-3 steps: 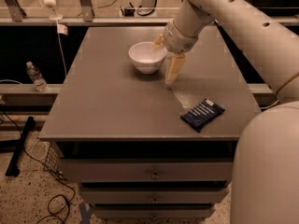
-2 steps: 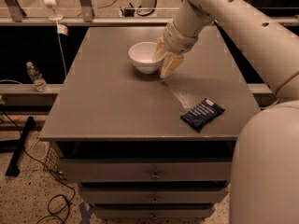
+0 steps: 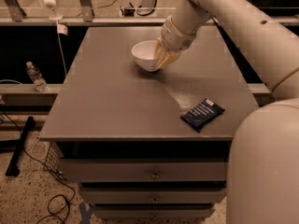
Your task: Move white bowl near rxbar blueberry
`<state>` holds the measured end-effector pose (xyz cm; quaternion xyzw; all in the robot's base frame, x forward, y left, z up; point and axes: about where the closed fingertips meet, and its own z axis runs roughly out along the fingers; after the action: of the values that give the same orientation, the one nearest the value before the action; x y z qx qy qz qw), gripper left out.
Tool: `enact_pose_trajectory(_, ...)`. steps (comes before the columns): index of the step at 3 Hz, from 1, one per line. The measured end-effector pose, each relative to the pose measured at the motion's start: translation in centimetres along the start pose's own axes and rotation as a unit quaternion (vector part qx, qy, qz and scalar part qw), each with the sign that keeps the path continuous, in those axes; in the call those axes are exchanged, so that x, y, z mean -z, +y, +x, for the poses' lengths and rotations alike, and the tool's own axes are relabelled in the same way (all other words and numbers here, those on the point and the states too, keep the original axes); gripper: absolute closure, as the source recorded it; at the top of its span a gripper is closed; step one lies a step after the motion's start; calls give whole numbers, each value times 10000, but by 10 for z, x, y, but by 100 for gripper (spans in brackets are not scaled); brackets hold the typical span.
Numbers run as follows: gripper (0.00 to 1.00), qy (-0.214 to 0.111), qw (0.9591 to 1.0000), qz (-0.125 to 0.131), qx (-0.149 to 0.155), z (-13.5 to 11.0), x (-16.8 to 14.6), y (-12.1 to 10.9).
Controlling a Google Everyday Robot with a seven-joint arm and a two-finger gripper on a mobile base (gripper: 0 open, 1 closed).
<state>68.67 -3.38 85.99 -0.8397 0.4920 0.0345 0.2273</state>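
the small round glossy white bowl [image 3: 145, 55] sat toward the back of the grey tabletop [image 3: 112, 101], well apart from the flat navy-blue rxbar blueberry wrapper [image 3: 202, 114] near the front right edge, so it likely needed carrying forward and right. the tan gripper [image 3: 164, 58] was at the bowl's right rim, seemingly placed for a rim grasp; it had just closed. the white arm sloped down from the upper right, wrist angled toward the bowl.

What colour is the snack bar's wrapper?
The rxbar blueberry is dark navy with white text, in the camera view. The gripper is at the white bowl.
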Motion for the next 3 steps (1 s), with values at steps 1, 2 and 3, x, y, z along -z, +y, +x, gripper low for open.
enact_pose_trajectory(1,100,95,9999,45,92,-2,14,-2)
enact_pose_trajectory(2,100,165,9998,116,-73,11,30,16)
enact_pose_trajectory(3,100,190,9987,153,-445,38,42,51)
